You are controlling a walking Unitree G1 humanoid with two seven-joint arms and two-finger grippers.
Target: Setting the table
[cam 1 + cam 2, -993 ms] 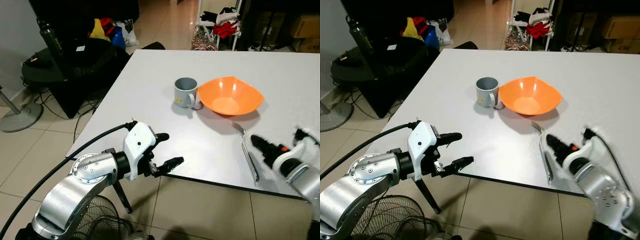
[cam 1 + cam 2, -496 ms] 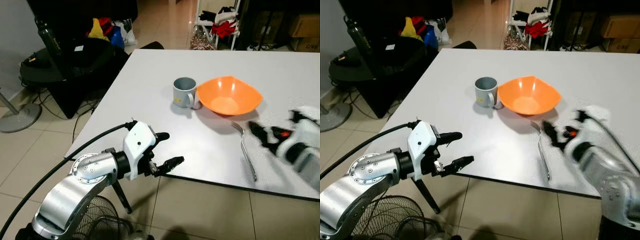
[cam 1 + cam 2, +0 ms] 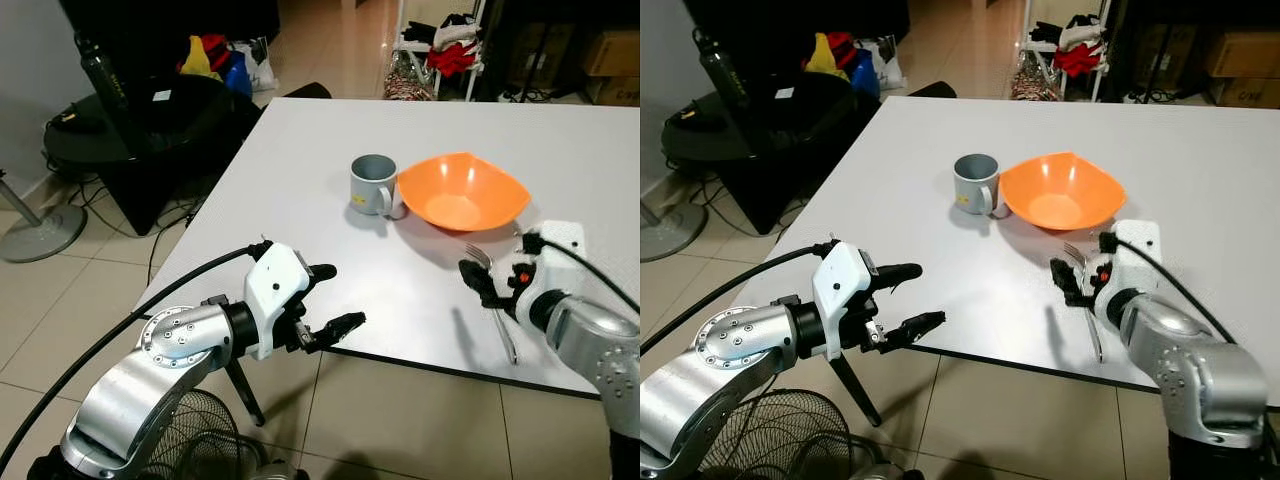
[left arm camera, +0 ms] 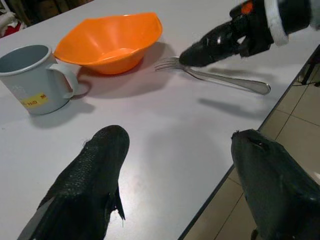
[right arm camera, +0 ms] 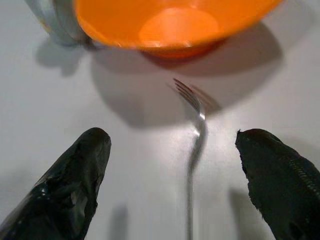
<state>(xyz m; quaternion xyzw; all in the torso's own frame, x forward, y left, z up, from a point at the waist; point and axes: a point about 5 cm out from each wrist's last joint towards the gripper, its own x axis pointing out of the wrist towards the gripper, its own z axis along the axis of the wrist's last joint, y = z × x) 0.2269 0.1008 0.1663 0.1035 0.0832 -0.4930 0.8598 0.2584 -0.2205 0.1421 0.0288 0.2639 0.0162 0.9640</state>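
On the white table (image 3: 300, 180) an orange bowl (image 3: 462, 190) stands beside a grey mug (image 3: 372, 184) on its left. A metal fork (image 3: 506, 337) lies in front of the bowl, tines toward it. My right gripper (image 3: 481, 283) hovers open just above the fork's upper half, and in the right wrist view the fork (image 5: 195, 131) lies between the spread fingers (image 5: 75, 185). My left gripper (image 3: 338, 298) is open and holds nothing at the table's front edge. The left wrist view looks past it to the mug (image 4: 30, 77), the bowl (image 4: 110, 42) and the fork (image 4: 225, 80).
The table's front edge runs just beneath my left gripper, with tiled floor below. A fan grille (image 3: 190, 440) sits under my left arm. A black round table (image 3: 130, 125) with a bottle stands to the left. Bags, a rack and boxes stand beyond the table.
My right gripper has swung from near the fork's handle at the front edge, up and back, and now sits over the fork's upper half. The fork and left arm have not moved.
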